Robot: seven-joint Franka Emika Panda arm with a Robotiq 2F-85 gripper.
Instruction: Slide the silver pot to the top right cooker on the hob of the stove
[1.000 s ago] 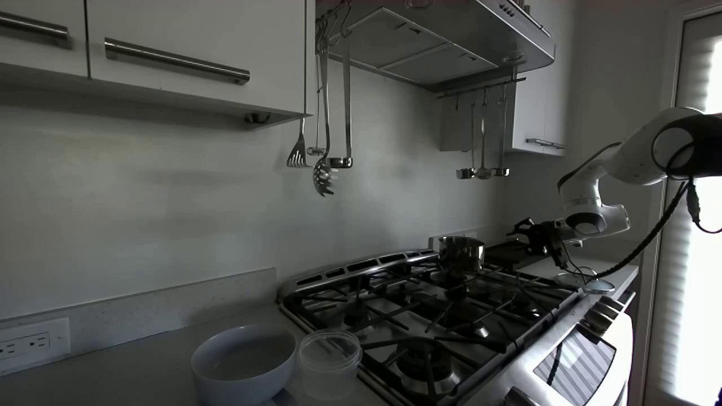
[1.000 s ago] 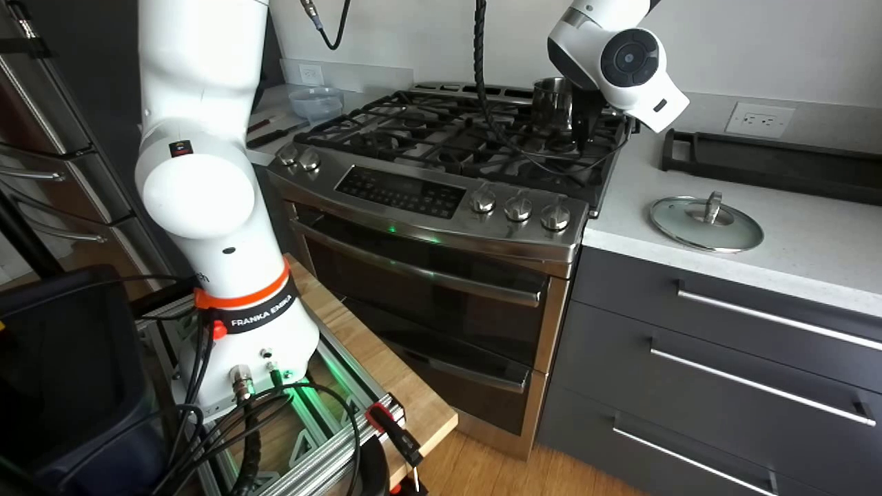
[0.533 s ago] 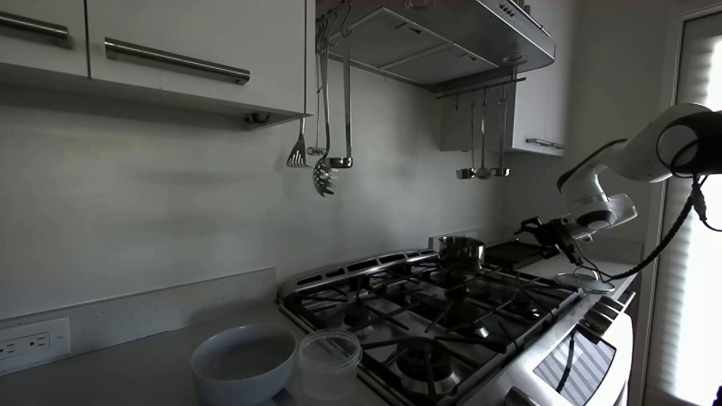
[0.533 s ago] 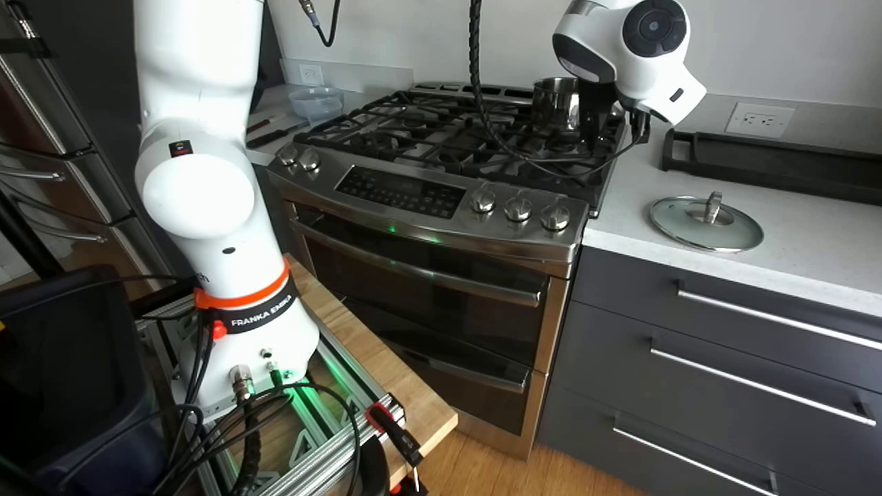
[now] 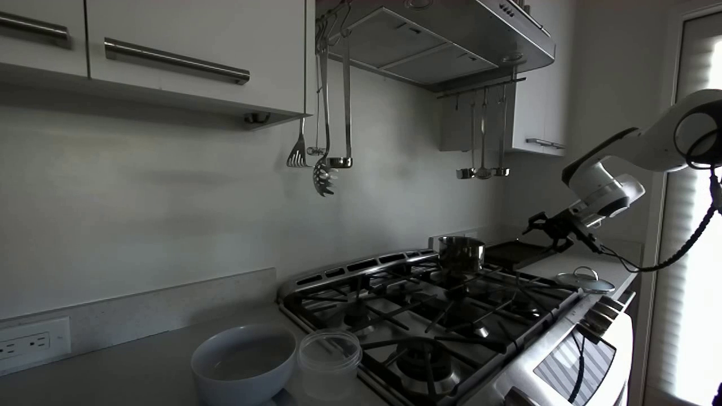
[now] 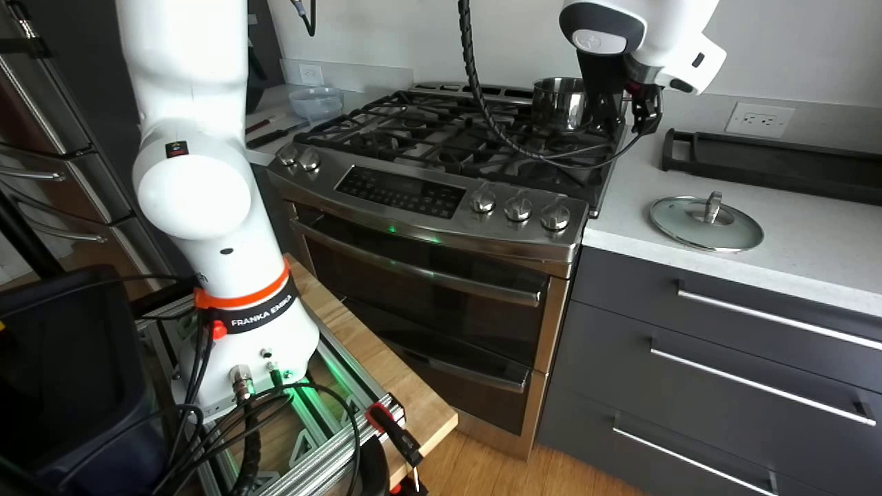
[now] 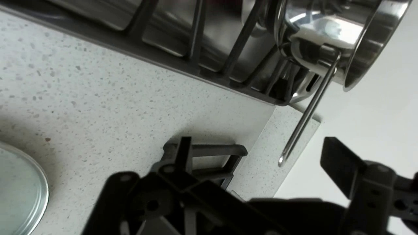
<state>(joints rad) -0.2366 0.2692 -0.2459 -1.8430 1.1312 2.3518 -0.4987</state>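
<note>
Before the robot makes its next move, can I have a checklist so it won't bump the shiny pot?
1. Silver pot upright at the back right of the hob: ok.
2. Pincer open, holding nothing: ok.
3. Pincer clear of the pot's long handle: ok, a gap shows on each side in the wrist view.
4. Glass lid off the pot, lying on the counter: ok.
5. Knobs turned off: cannot tell, their marks are too small.

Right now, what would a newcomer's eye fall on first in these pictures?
Likely the white robot arm, large at the left of an exterior view. Next, the shiny silver pot at the back right of the stove there, with the gripper open and not holding it. The glass lid on the counter also stands out.
</note>
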